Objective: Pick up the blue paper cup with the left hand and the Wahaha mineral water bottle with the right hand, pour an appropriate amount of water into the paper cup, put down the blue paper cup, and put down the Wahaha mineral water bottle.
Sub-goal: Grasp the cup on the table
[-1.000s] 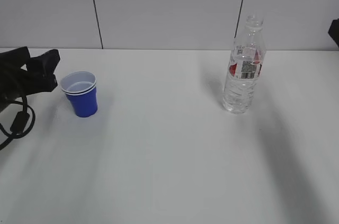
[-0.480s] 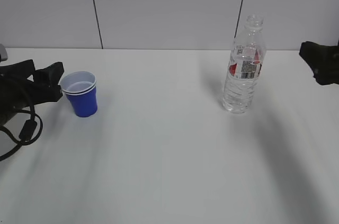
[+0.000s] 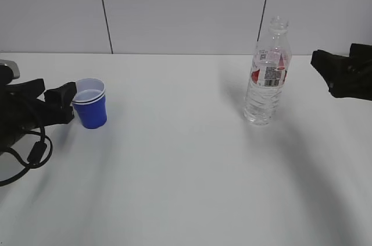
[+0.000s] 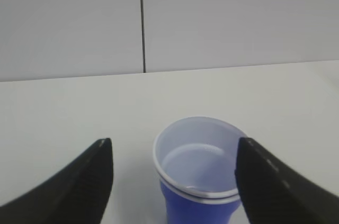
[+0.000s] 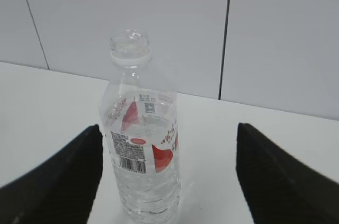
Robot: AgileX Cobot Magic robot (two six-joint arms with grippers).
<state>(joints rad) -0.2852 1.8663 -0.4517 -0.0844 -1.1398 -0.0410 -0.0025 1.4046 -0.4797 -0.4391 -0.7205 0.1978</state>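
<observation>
While both arms are only approaching their targets, nothing has been lifted from the white counter (image 3: 186, 176), which fills the lower part of the exterior view beneath a grey panelled wall (image 3: 186, 7). The Wahaha mineral water bottle (image 3: 267, 72) stands upright and capless, right of centre, with its barcode label turned to the camera. The right hand (image 3: 343, 74) hangs well to its right, apart from it; in the right wrist view its pincer (image 5: 168, 176) is spread wide, with the bottle (image 5: 140, 134) nearer the left finger (image 5: 63, 173) than the right. The left hand (image 3: 35, 115) lies low on the left, and its pincer (image 4: 175, 179) is likewise parted, with the blue paper cup (image 3: 90, 103) still ahead of the fingertips and not yet gripped. The cup (image 4: 198, 173) stands upright near the counter's left side, its white inside showing.

To do this step well, the left pincer should probably advance until the cup wall sits deep between the fingers, then close gently below the doubled rim, since thin paper is likely to buckle. The right pincer should centre on the bottle's ribbed body before closing.
</observation>
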